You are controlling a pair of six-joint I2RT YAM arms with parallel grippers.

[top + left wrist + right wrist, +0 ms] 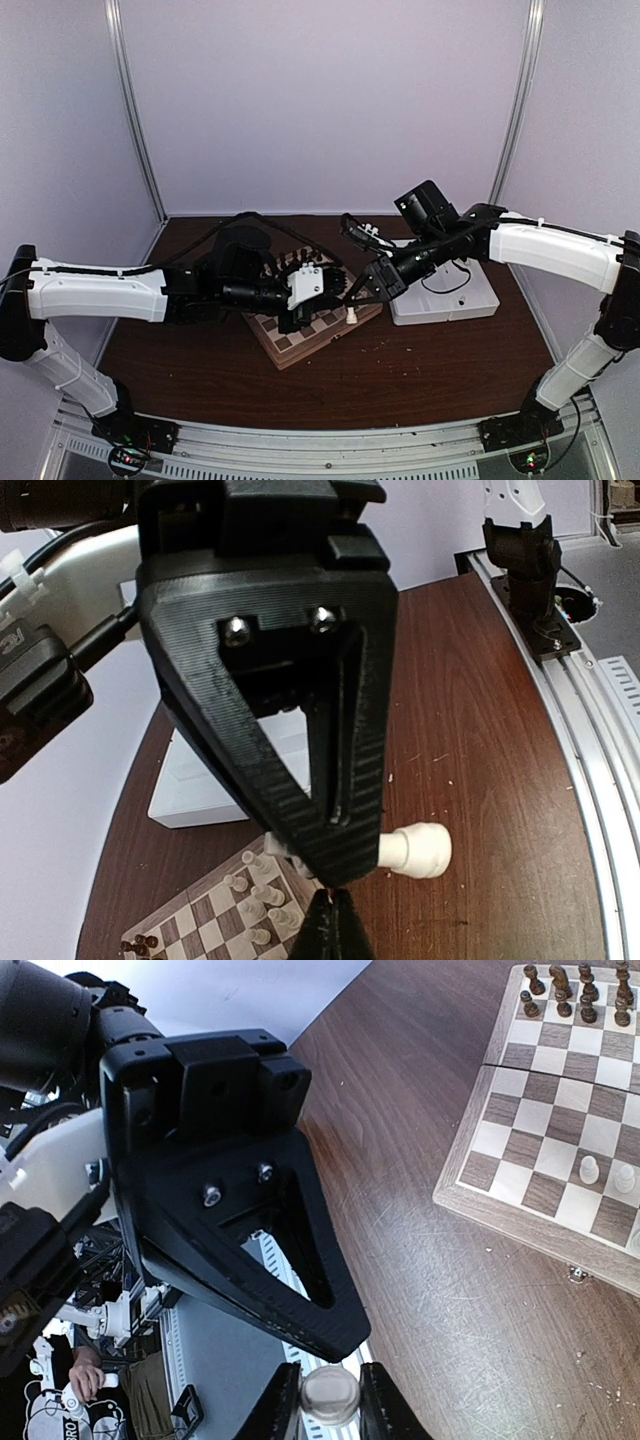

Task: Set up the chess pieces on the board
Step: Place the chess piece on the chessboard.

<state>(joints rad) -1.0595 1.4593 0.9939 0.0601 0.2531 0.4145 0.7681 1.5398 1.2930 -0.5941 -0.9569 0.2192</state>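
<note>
From above, the cream piece (352,315) is held up over the right rim of the board (318,345) by the right gripper, with the left gripper (336,298) close beside it.

In the left wrist view, the left jaws are pressed together on nothing. The piece is held up sideways just behind them, thick end pointing away from the board.

In the right wrist view we see the piece end-on, pinched between the right fingertips, so the right arm has it. The board lies up and to the right there.
</note>
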